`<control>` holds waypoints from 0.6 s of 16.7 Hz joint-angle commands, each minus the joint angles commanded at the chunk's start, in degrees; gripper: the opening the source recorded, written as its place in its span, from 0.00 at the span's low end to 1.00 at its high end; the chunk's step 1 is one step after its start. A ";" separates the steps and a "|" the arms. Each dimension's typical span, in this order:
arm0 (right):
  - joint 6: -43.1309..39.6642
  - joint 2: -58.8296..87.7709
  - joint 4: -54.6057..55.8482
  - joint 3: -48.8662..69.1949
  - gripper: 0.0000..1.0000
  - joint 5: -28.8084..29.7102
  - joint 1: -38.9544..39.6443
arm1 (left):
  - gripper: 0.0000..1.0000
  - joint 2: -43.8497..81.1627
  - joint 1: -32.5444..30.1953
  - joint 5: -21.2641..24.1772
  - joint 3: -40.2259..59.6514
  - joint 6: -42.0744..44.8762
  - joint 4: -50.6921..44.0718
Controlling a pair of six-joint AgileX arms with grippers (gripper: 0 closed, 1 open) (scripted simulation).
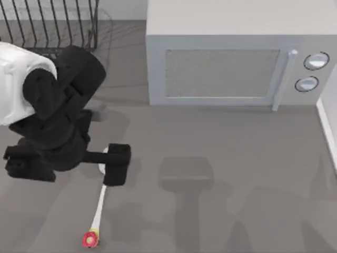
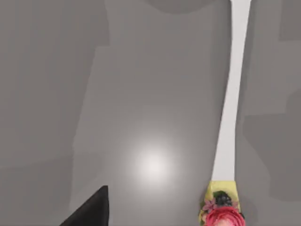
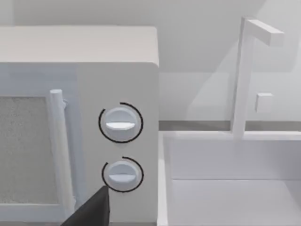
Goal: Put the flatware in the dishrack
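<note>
The flatware is a white spoon (image 1: 100, 203) lying flat on the grey table at the front left, its red-and-yellow flower knob (image 1: 90, 239) nearest the front edge. In the left wrist view the slim handle (image 2: 230, 108) runs down to the flower knob (image 2: 221, 214). My left gripper (image 1: 117, 164) hovers open over the spoon's bowl end, which it hides, and one black fingertip (image 2: 91, 209) shows beside the handle without touching it. The black wire dishrack (image 1: 52, 23) stands at the back left, behind the left arm. My right arm is parked off to the right.
A large grey microwave (image 1: 226, 63) fills the back right, its two knobs (image 3: 120, 123) facing the right wrist camera. A white basin with a tall faucet (image 3: 244, 75) stands to its right. Open tabletop lies in front of the microwave.
</note>
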 joint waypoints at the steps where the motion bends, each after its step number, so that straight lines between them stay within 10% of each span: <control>1: 0.00 0.00 0.00 0.00 1.00 0.00 0.00 | 1.00 2.56 -0.91 0.00 1.99 -0.69 -1.63; 10: 0.00 0.00 0.00 0.00 1.00 0.00 0.00 | 1.00 7.21 -2.35 -0.01 5.43 -1.86 -4.27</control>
